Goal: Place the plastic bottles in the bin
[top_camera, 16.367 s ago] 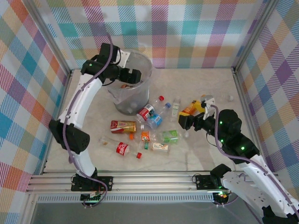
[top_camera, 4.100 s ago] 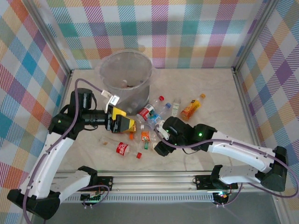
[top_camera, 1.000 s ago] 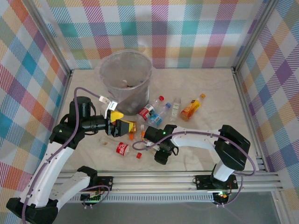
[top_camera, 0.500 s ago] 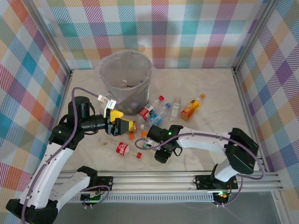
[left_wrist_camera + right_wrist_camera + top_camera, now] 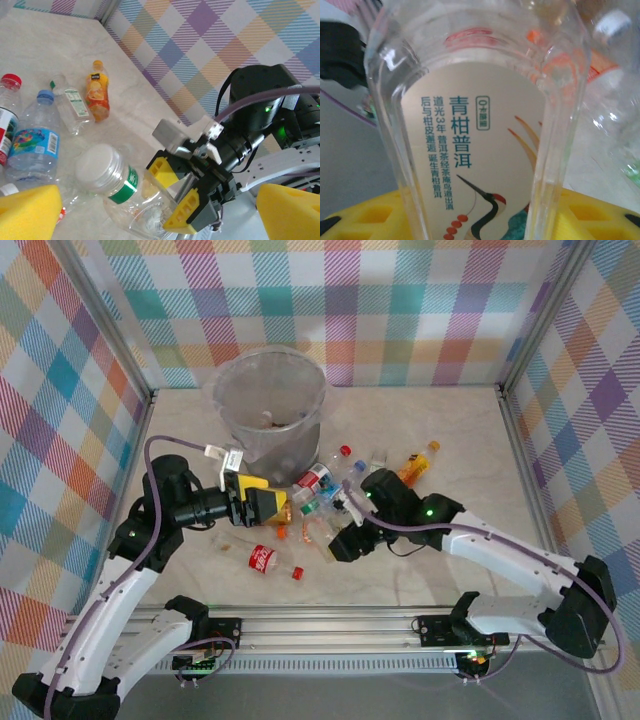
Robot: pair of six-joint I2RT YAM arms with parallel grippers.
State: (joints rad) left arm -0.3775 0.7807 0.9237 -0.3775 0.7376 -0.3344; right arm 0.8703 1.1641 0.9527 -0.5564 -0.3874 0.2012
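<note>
We see a clear bottle [image 5: 132, 197], white-capped and banded in green, pinched between the yellow pads [image 5: 165, 170] of the right tool [image 5: 338, 540]. It is tilted at mid-table, its cap towards the left tool [image 5: 268, 506]. That tool's pads are spread wide, holding nothing. Other plastic bottles [image 5: 262, 559] lie scattered on the table [image 5: 450, 430]. The bin [image 5: 290, 450] stands upright just behind them.

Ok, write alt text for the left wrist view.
The right gripper clamps a clear white-capped bottle. Beyond it, a blue-labelled bottle and an orange juice bottle lie on the marble table. The left gripper, open, shows yellow pads in the bottom corners.
</note>
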